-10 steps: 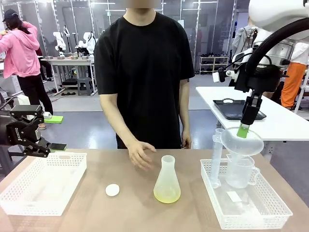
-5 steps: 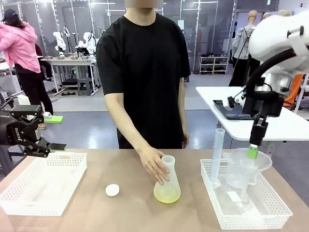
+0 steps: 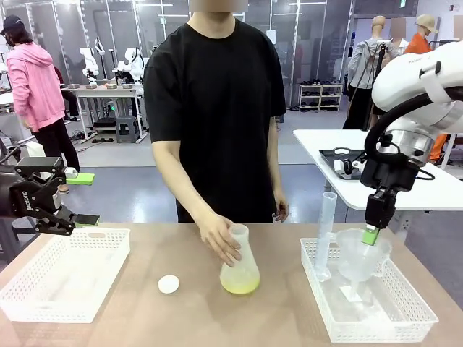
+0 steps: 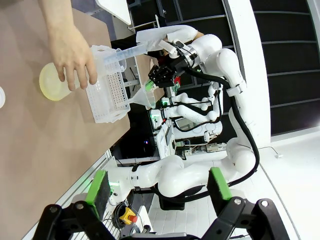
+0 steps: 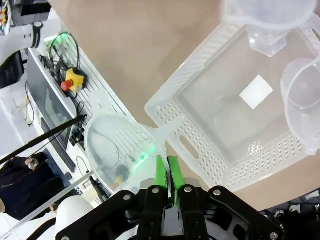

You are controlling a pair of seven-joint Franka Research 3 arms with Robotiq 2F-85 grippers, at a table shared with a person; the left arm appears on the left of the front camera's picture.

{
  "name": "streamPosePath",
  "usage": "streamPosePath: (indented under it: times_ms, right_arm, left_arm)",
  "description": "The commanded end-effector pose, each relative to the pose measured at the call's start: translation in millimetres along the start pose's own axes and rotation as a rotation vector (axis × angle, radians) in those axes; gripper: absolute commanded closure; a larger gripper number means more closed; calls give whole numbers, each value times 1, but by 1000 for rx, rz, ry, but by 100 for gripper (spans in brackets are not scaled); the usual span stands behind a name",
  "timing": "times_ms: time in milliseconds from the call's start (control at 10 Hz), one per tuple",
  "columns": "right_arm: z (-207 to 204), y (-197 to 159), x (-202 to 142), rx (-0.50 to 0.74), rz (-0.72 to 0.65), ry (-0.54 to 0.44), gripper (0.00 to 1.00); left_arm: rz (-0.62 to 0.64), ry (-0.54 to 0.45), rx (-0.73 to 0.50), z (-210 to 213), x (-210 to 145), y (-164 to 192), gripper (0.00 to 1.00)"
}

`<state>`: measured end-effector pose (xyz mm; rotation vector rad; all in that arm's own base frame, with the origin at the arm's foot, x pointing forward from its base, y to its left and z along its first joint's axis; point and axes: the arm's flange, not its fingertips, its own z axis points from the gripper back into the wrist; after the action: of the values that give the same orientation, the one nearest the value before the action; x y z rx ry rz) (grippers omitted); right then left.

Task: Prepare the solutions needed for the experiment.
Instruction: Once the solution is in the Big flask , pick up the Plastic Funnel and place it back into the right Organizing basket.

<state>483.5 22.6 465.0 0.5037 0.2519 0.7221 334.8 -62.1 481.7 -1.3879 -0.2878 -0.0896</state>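
On the tan tabletop (image 3: 137, 322), the left gripper (image 4: 157, 187) hangs wide open and empty near a white basket (image 3: 43, 289). Next comes a white cap (image 3: 168, 284). The person's hand (image 3: 221, 242) holds the conical flask (image 3: 239, 260) tilted, the solutions (image 3: 239, 284) pooled pale yellow in its base. The right gripper (image 3: 371, 236) pinches a clear funnel (image 3: 358, 254) by its rim over the right basket (image 3: 376, 329). Behind, a white table (image 3: 427, 188) carries a black tray (image 3: 343, 165).

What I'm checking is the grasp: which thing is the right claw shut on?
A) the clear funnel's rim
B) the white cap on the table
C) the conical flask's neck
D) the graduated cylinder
A: the right claw is pinched on the rim of the clear funnel, while the conical flask is tilted in the person's hand.
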Motion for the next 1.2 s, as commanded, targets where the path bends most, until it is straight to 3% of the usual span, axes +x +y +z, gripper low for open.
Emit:
streamPosePath:
  times_ms: [0, 300, 500, 800, 1000, 1100]
  right_arm:
    - [-9, -9, 4, -14, -63, -6, 96]
    - [-14, -24, 1, -39, -116, -27, 96]
    - [-17, -27, 1, -34, -123, -29, 83]
    - [-16, -30, 2, -48, -138, -46, 51]
    - [-12, -28, 5, -61, -200, -46, 46]
    - [-12, -31, 1, -36, -124, -40, 46]
  left_arm:
    - [-3, -2, -23, -2, 1, -2, 0]
    - [-3, -2, -23, -2, 1, -2, 0]
    - [-3, -2, -23, -2, 1, -2, 0]
    - [-3, -2, -23, -2, 1, -2, 0]
    - [-3, -2, -23, -2, 1, -2, 0]
    - [-3, -2, -23, -2, 1, -2, 0]
